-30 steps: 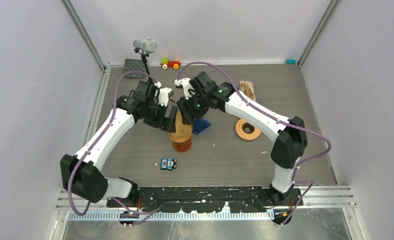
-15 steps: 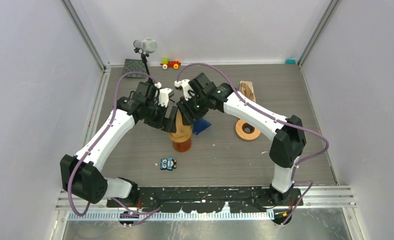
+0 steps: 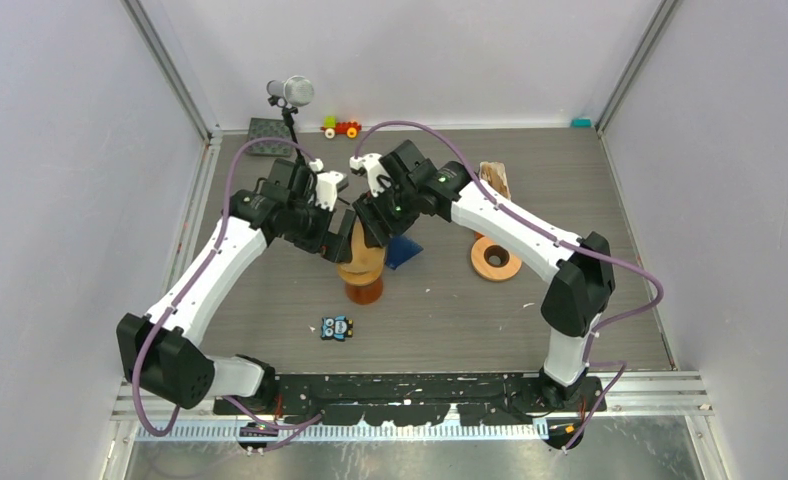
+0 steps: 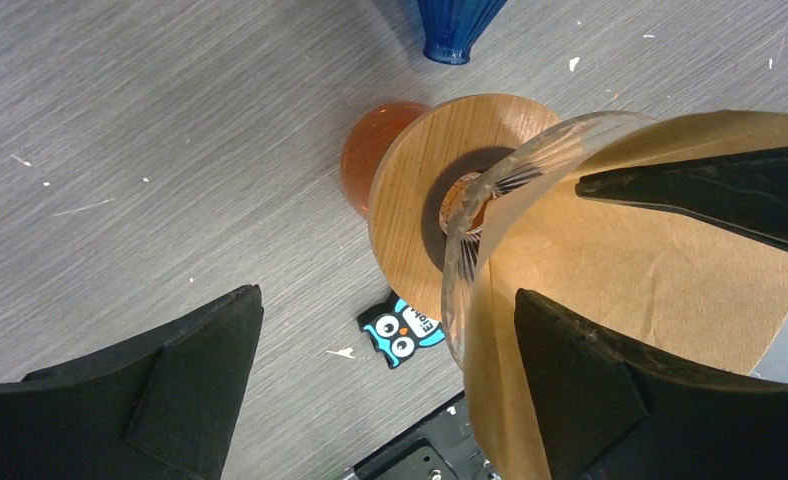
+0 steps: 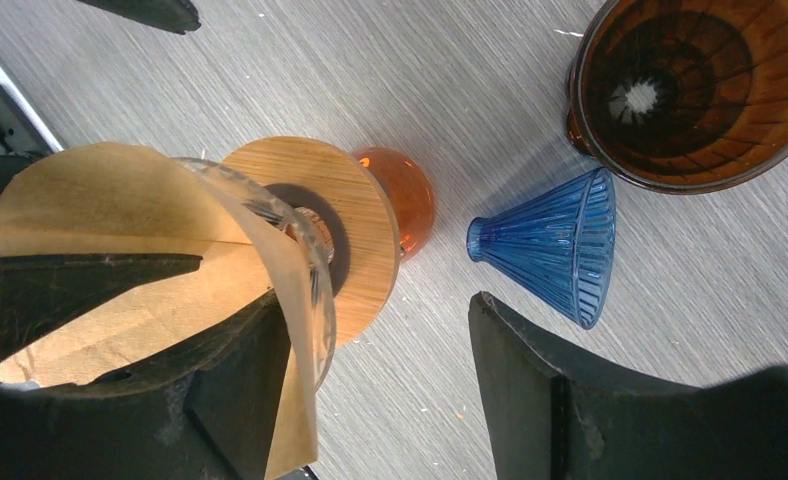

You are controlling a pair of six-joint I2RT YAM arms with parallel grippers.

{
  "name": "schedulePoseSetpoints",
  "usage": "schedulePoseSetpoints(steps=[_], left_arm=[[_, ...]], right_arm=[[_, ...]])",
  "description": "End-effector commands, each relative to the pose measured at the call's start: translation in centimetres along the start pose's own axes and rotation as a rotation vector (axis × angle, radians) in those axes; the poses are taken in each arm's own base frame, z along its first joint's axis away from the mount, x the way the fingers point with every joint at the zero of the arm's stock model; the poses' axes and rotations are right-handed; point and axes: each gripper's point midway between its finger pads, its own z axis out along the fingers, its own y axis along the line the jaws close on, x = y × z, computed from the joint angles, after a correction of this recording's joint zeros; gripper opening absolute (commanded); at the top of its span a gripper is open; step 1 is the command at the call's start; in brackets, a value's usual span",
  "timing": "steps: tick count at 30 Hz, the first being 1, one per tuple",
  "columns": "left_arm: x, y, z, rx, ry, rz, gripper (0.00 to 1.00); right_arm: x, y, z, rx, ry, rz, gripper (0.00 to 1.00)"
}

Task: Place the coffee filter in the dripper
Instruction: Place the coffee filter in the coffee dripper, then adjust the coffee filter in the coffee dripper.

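Note:
A clear glass dripper (image 3: 362, 262) with a wooden collar (image 4: 410, 190) stands on an orange glass base (image 5: 402, 190) mid-table. The brown paper coffee filter (image 4: 650, 250) sits opened inside the dripper's cone; it also shows in the right wrist view (image 5: 120, 260). My left gripper (image 3: 335, 235) is open, with its right finger (image 4: 610, 390) inside the filter and its left finger outside over the table. My right gripper (image 3: 375, 225) is open too, with its left finger (image 5: 80, 275) inside the filter and its right finger outside the dripper.
A blue ribbed dripper (image 3: 405, 250) lies on its side right of the dripper. An empty wooden ring (image 3: 495, 258) on an orange glass base and a filter pack (image 3: 495, 180) are further right. An owl sticker (image 3: 337, 328) lies in front. A microphone (image 3: 290, 92) and toy car (image 3: 341, 127) stand at the back.
The left arm has barely moved; the right gripper stays over the dripper. The filter remains in the cone.

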Motion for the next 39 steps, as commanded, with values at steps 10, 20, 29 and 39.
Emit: schedulePoseSetpoints(steps=[10,20,29,39], left_arm=[[-3.0,-0.4,-2.6,-0.013,-0.123,0.049,1.00],[-1.7,1.1,-0.7,-0.068,-0.080,0.023,0.96],[-0.5,1.2,0.6,-0.053,-0.052,0.013,0.95],[0.3,1.5,1.2,-0.056,-0.036,0.023,0.95]], right_arm=[[-3.0,2.6,-4.4,-0.067,-0.117,-0.070,0.70],[-2.2,1.1,-2.3,-0.013,-0.089,-0.033,0.68],[-0.3,0.4,-0.1,-0.003,-0.032,-0.005,0.67],[0.8,-0.3,1.0,0.013,0.000,-0.012,0.66]])
